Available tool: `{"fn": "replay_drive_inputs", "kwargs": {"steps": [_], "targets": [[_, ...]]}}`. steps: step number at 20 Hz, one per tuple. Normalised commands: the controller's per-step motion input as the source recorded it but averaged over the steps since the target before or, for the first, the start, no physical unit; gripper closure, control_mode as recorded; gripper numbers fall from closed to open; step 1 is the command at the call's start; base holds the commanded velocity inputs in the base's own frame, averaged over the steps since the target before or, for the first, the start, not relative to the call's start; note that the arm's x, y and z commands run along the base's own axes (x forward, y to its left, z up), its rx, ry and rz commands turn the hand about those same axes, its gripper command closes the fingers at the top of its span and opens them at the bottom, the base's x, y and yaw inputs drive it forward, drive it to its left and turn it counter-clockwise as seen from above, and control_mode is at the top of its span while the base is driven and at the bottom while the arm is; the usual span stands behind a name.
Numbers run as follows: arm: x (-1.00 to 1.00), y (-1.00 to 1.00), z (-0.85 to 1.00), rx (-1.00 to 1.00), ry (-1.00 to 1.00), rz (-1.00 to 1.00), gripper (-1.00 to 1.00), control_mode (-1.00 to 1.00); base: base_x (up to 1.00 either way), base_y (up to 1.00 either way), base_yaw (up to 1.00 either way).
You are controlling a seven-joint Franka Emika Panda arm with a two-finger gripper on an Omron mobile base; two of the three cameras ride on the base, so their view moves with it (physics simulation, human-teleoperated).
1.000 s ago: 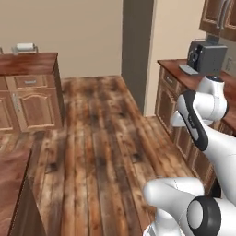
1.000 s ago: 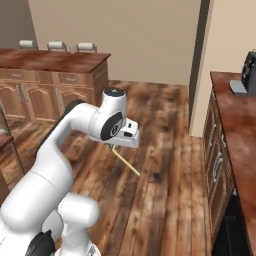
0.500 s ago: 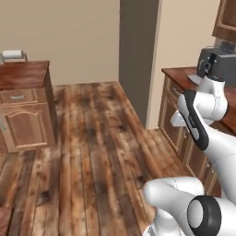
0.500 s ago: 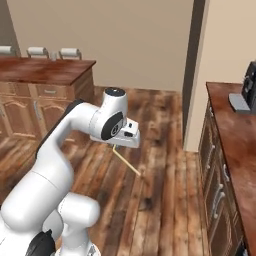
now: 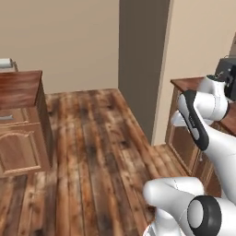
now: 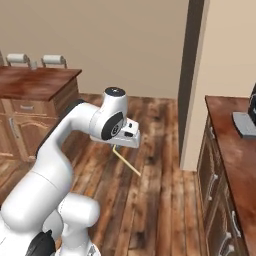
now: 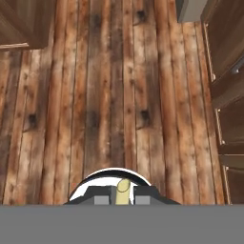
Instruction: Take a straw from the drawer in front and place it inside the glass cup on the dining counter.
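Straw clamped in the tool, carried over open floor.

From the right base view, on my far left I see a wooden cabinet (image 6: 35,100) with a reddish-brown top, and two white-cushioned stools (image 6: 37,60) behind it against the beige wall. In the middle, my gripper (image 6: 125,144) is closed on the straw (image 6: 126,161), a thin pale-yellow stick that slants down and to the right from the jaws, well above the plank floor (image 6: 150,200). The hand view shows the straw's end (image 7: 123,190) pinched between the two dark finger tips, with only floorboards beneath. To the right stands a dark wall pillar (image 6: 187,75), and at the near right a counter (image 6: 235,165) over drawer cabinets, with a dark appliance (image 6: 247,120) on it.
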Motion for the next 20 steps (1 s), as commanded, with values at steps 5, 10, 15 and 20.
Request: {"fn": "replay_drive_inputs", "kwargs": {"steps": [5,10,15,20], "targets": [[0.00,0.00,0.00,0.00,0.00,0.00,1.00,1.00,1.00,0.21,-0.03],[0.00,0.00,0.00,0.00,0.00,0.00,1.00,1.00,1.00,0.49,0.00],[0.00,0.00,0.00,0.00,0.00,0.00,1.00,1.00,1.00,0.33,0.00],[0.00,0.00,0.00,0.00,0.00,0.00,1.00,1.00,1.00,0.04,0.00]]}}
